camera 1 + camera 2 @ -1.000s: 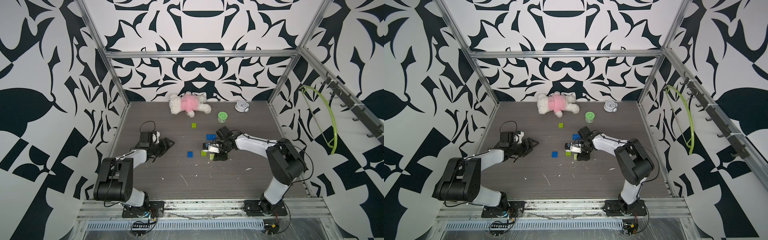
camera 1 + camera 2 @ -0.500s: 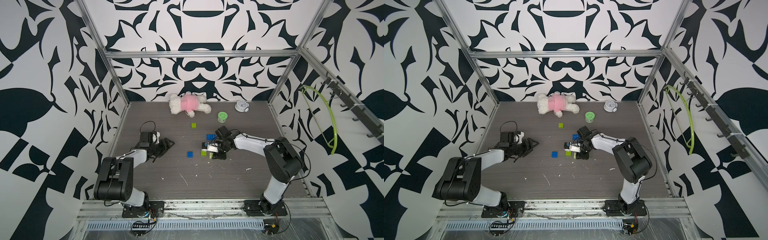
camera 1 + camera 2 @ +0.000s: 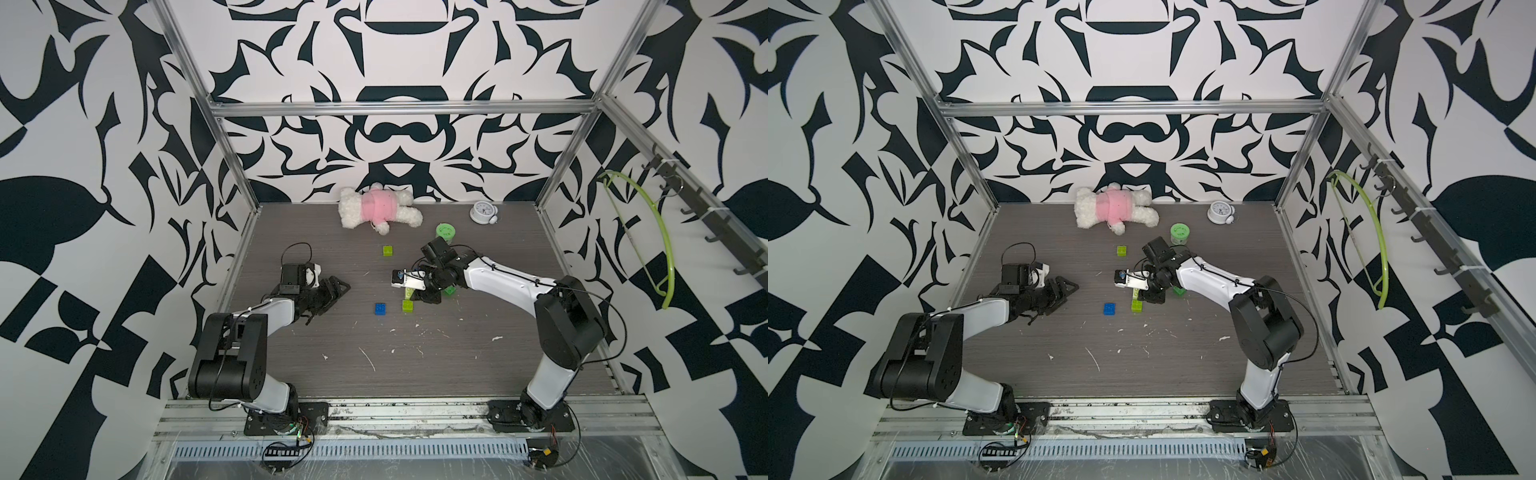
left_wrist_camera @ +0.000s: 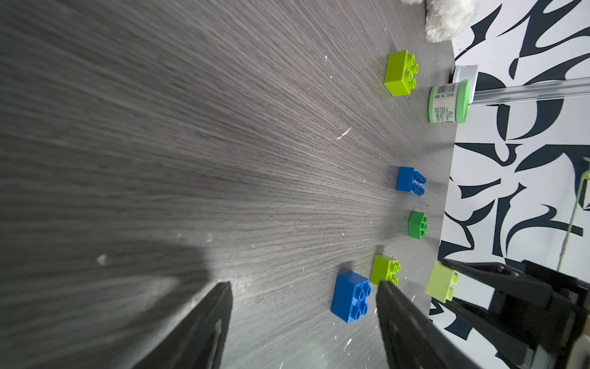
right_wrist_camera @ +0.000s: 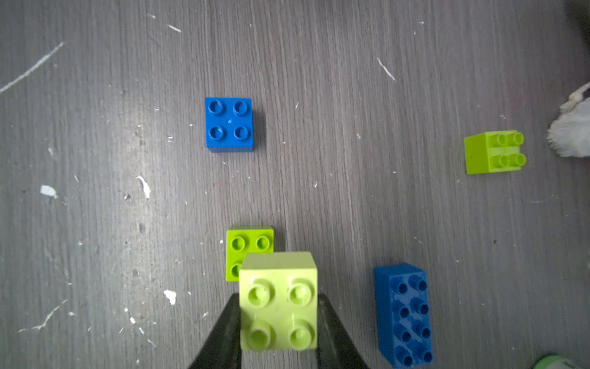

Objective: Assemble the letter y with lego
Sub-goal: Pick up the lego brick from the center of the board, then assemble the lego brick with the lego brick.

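Observation:
My right gripper point(image 5: 277, 298) is shut on the pale yellow brick point(image 5: 278, 300), studs up, held a little above the table. A lime green brick point(image 5: 242, 246) lies just beyond it, partly covered in the right wrist view. The small blue brick point(image 5: 229, 124) lies further out and the wide blue brick point(image 5: 404, 314) lies beside my fingers. A second lime green brick point(image 3: 387, 250) sits toward the back. The dark green brick point(image 3: 449, 291) shows beside the right arm. My left gripper point(image 3: 336, 286) rests open and empty at the left. No letter y stands assembled.
A plush toy point(image 3: 380, 208), a small clock point(image 3: 482, 212) and a round green tub point(image 3: 445, 231) stand along the back wall. White scraps litter the table's front half. A green hoop point(image 3: 648, 232) hangs on the right wall.
My right gripper's jaws have closed onto the pale yellow brick, and the arm has shifted slightly left. The left arm has not moved.

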Robot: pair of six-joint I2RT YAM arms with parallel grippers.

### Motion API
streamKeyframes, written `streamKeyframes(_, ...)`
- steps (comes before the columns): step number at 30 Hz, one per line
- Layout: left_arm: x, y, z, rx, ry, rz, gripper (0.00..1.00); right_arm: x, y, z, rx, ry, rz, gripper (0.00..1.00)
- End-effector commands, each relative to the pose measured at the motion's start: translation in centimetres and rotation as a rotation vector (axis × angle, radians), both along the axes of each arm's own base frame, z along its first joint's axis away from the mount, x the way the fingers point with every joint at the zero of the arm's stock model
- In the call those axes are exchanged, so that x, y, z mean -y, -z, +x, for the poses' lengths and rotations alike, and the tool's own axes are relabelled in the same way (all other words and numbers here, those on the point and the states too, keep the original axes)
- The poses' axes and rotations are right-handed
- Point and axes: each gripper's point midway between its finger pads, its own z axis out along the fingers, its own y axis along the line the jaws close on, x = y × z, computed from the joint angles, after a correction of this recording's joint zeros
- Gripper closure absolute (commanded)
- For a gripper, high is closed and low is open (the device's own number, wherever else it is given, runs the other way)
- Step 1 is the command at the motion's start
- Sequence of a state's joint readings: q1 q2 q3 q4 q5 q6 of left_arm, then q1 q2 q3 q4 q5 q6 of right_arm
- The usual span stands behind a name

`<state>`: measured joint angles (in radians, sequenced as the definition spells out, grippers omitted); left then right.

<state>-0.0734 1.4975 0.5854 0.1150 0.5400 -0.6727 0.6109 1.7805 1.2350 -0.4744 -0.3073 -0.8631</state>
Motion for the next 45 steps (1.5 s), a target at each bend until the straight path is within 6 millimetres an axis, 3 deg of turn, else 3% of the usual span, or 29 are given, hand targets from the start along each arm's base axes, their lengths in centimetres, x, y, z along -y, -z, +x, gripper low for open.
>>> streamKeyframes(1, 0.2, 0.5, -0.5, -0.008, 0.019, -0.001, 0.24, 0.1, 0.0, -0.5, -0.046, 0.000, -0.028, 0.76)
streamKeyframes(5, 0.2, 0.5, -0.5, -0.009, 0.020, -0.001, 0.24, 0.4, 0.3, -1.0, -0.084, -0.004, -0.053, 0.82)
streamKeyframes(26, 0.1, 0.6, -0.4, -0.012, 0.019, 0.007, 0.24, 0.8, 2.9, -1.5, -0.152, 0.031, -0.120, 0.90)
streamKeyframes(40, 0.1, 0.8, -0.5, -0.015, 0.019, 0.012, 0.24, 2.0, 4.2, -1.9, -0.135, -0.013, -0.289, 0.97)
streamKeyframes(45, 0.1, 0.8, -0.5, -0.015, 0.019, 0.014, 0.24, 2.7, 5.7, -2.5, -0.164, -0.010, -0.364, 1.00)
